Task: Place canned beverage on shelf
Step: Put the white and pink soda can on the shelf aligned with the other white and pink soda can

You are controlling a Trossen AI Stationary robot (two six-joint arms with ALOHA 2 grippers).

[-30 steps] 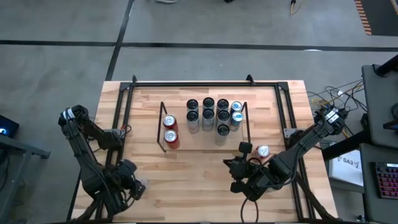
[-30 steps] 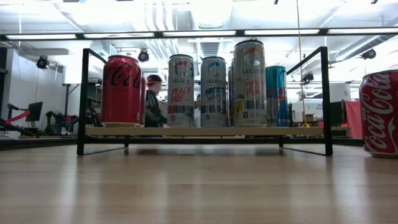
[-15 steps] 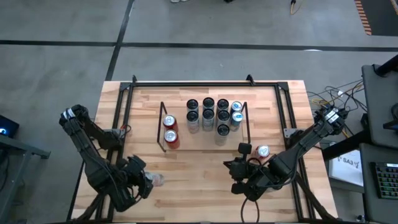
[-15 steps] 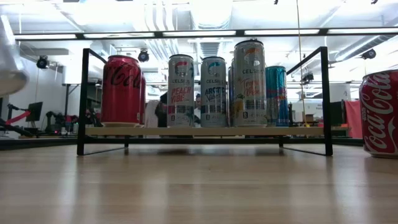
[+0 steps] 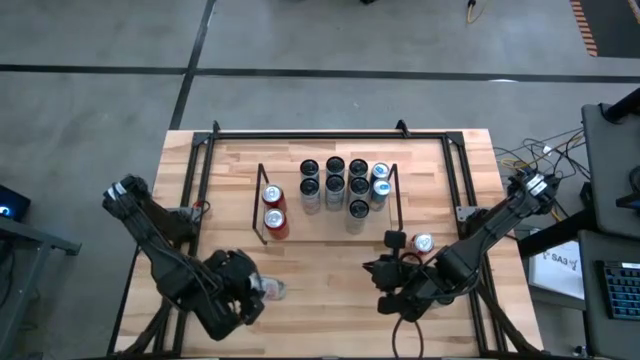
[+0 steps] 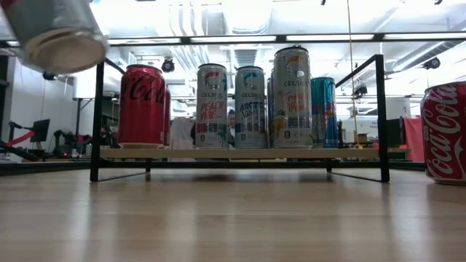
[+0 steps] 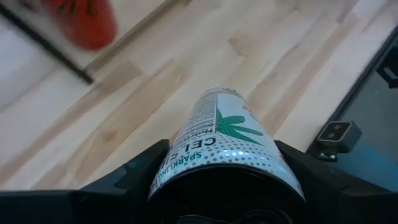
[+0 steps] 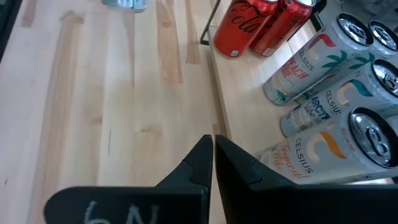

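My left gripper (image 5: pixel 258 291) is over the table's near left part, shut on a white Celsius can (image 7: pixel 219 140). In the low view the can (image 6: pixel 55 32) hangs tilted, high above the wood. The shelf (image 5: pixel 262 205) stands mid-table, its wood base (image 6: pixel 240 153) carrying two red Coke cans (image 5: pixel 273 207) and several Celsius cans (image 5: pixel 340 183). My right gripper (image 8: pixel 212 147) is shut and holds nothing. It hovers near the table's right front (image 5: pixel 377 276), close to the shelf's near edge. My left gripper pinches the can's round body between its two fingers (image 7: pixel 144 169), one on each side, at the end (image 7: pixel 186 163) nearest the wrist. The can lies along the fingers, its free end (image 5: pixel 272 290) toward the table's right. It is tilted and clear of the table.
A red Coke can (image 5: pixel 395 238) stands on the table right of the shelf; the Coke can (image 6: pixel 445 131) shows at the low view's right edge. A black tubular frame (image 5: pixel 300 133) borders the table. Bare wood (image 5: pixel 320 270) lies between the arms.
My left gripper has carried the can from the near left corner toward the table's right and upward, rolling its wrist on the way. The can has come into the low view at the top left. My right gripper has stayed put.
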